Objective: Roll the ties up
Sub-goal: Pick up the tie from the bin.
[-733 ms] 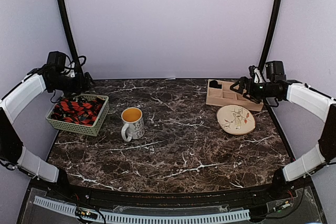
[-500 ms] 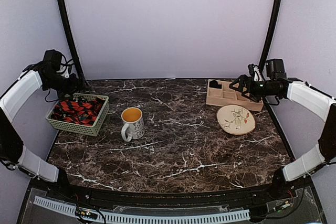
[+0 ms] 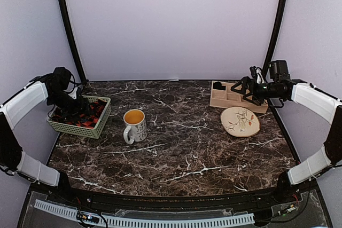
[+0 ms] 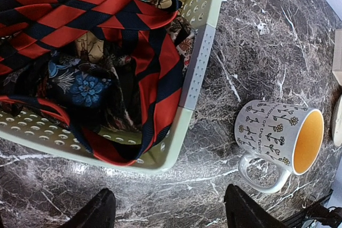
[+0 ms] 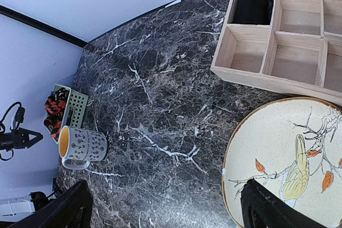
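A red-and-black striped tie point(image 4: 80, 20) lies bunched in a pale green basket point(image 4: 200, 62) with a dark floral tie point(image 4: 85, 86) under it. The basket point(image 3: 101, 117) sits at the table's far left, its ties point(image 3: 92, 117) partly hidden by my arm. My left gripper point(image 3: 80, 105) hangs over the basket, open and empty; in the left wrist view its gripper point(image 4: 168, 212) is above the marble just off the basket's near rim. My right gripper point(image 3: 239, 86) is open and empty, above the wooden tray at the far right. A dark roll point(image 5: 253, 8) sits in one tray compartment.
A white flowered mug point(image 3: 134, 125) with an orange inside stands right of the basket, also in the left wrist view point(image 4: 278, 137). A wooden compartment tray point(image 3: 224, 100) and a bird-painted plate point(image 3: 240, 121) lie at the far right. Black cables hang by both arms.
My left gripper has come down and moved toward the near side, from behind the basket's far left corner to over the basket. My right arm has barely moved.
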Robot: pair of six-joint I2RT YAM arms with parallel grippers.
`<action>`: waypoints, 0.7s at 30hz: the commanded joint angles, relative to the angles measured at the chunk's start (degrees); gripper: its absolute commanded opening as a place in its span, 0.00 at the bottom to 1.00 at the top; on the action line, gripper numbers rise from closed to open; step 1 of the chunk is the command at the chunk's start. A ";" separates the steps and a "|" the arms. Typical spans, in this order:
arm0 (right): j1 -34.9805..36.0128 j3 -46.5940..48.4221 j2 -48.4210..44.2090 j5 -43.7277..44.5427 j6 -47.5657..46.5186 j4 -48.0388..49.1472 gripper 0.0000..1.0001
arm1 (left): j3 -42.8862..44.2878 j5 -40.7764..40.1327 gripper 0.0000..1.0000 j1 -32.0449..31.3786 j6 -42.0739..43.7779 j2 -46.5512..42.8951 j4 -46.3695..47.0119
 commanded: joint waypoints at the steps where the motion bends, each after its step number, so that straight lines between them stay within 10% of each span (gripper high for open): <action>1: 0.59 0.50 -0.01 -1.48 0.39 0.72 0.97 | -0.75 -2.19 0.69 -2.03 2.29 2.56 1.58; 16: 0.95 0.33 -0.79 -1.23 1.15 0.33 0.97 | -0.17 -10.92 0.42 -2.17 6.40 10.29 3.22; 21: 1.01 0.33 -0.89 -0.92 1.52 0.23 0.97 | -0.74 -10.45 0.17 -2.14 6.94 10.99 4.08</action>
